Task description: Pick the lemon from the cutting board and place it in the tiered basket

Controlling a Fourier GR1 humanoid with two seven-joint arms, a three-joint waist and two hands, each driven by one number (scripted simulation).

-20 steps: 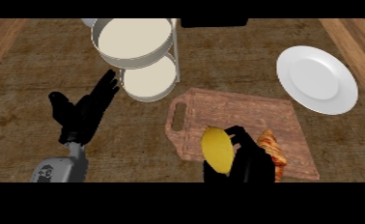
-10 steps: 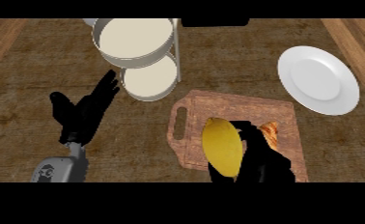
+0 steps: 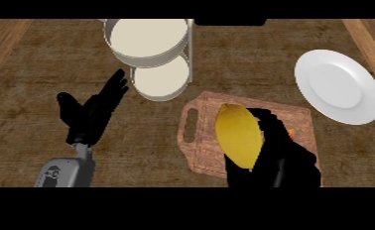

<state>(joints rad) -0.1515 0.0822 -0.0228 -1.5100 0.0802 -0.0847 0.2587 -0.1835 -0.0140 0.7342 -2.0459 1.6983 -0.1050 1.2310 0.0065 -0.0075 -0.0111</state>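
Observation:
A yellow lemon (image 3: 238, 135) is held over the wooden cutting board (image 3: 205, 110) at the lower right, with my right hand (image 3: 282, 157) curled round its right side and underside. The hand hides part of the board and an orange item behind it. The tiered basket (image 3: 150, 35) stands at the upper middle, its two round cream tiers one above the other, the lower tier (image 3: 162, 80) just beyond the board's far left corner. My left hand (image 3: 92, 110) rests open at the left, fingers up, apart from everything.
A white plate (image 3: 338, 85) lies at the right edge, close to the board's far right corner. The brown counter (image 3: 44, 65) stretches bare to the left of the basket. A dark object (image 3: 230, 22) sits at the top edge.
My right hand has lifted the lemon and carried it up and slightly right over the board; the lemon looks bigger. The left hand has stayed still.

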